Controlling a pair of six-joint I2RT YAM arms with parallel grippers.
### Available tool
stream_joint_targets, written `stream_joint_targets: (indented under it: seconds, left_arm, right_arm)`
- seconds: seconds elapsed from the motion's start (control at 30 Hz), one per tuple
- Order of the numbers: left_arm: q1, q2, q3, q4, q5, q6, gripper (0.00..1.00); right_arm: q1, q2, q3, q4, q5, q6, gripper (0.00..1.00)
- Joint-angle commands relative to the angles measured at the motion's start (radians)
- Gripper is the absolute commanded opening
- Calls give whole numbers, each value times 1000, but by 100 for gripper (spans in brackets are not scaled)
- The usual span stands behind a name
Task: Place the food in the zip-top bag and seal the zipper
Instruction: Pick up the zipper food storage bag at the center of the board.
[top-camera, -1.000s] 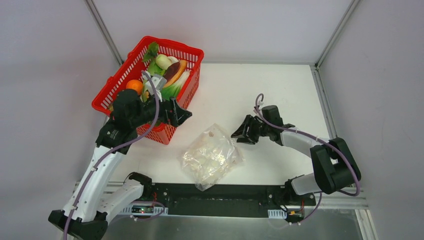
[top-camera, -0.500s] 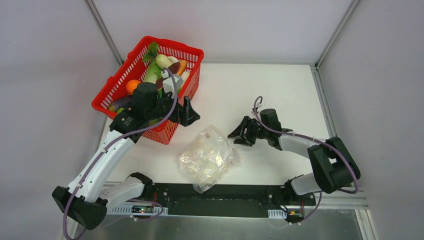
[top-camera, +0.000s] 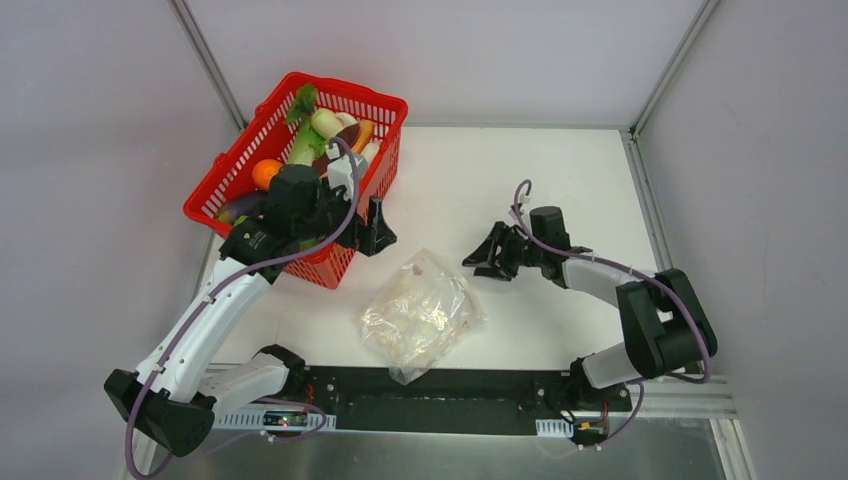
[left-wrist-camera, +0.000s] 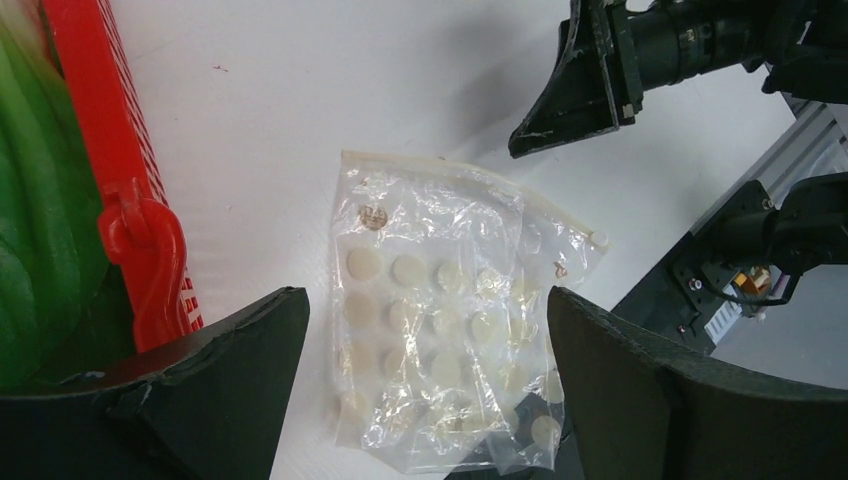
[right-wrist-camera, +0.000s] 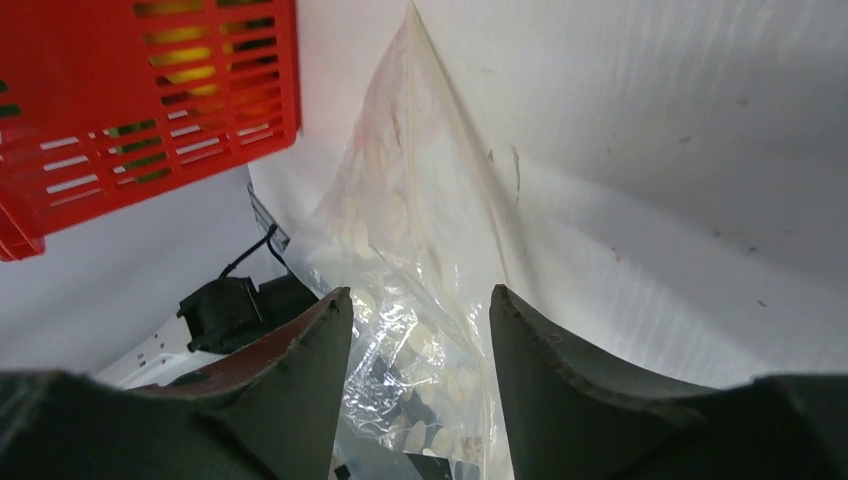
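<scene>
The clear zip-top bag (top-camera: 420, 312) lies crumpled on the white table near the front edge. It also shows in the left wrist view (left-wrist-camera: 440, 320) and the right wrist view (right-wrist-camera: 430, 230). Its zipper (left-wrist-camera: 470, 172) is the edge facing the right arm. The food sits in the red basket: an orange fruit (top-camera: 265, 172), a white radish (top-camera: 325, 122) and green leaves (top-camera: 303, 100). My left gripper (top-camera: 380, 228) is open and empty beside the basket's near corner, above the bag's left side. My right gripper (top-camera: 480, 258) is open and empty, just right of the bag.
The red mesh basket (top-camera: 370, 105) stands at the back left, its corner close to my left gripper (left-wrist-camera: 425, 300). A black mounting rail (top-camera: 450, 385) runs along the front edge under the bag's lower end. Grey walls enclose the table.
My left arm came down a little beside the basket's near corner. My right gripper shifted slightly and stays open. The bag has not moved.
</scene>
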Motion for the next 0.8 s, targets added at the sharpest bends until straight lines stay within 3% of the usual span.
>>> stream_joint_targets:
  seconds: [0.0, 0.17, 0.3, 0.37, 0.57, 0.77]
  left_arm:
    - [-11, 0, 34, 1, -12, 17, 92]
    - [-15, 37, 48, -9, 5, 8, 90]
    - [-25, 55, 60, -21, 3, 2, 87]
    - [-32, 70, 68, -20, 2, -6, 86]
    - [-82, 122, 111, 10, -52, -82, 85]
    - [-140, 193, 159, 160, -138, -421, 87]
  right_arm:
    - [54, 66, 33, -15, -131, -58, 55]
    - [100, 90, 9, 19, -101, -40, 45]
    - [101, 36, -14, 63, -95, -47, 8]
    - [102, -3, -13, 60, -96, -73, 0]
    - [102, -174, -9, 34, -83, -143, 0]
    - [115, -446, -15, -62, 128, -291, 0]
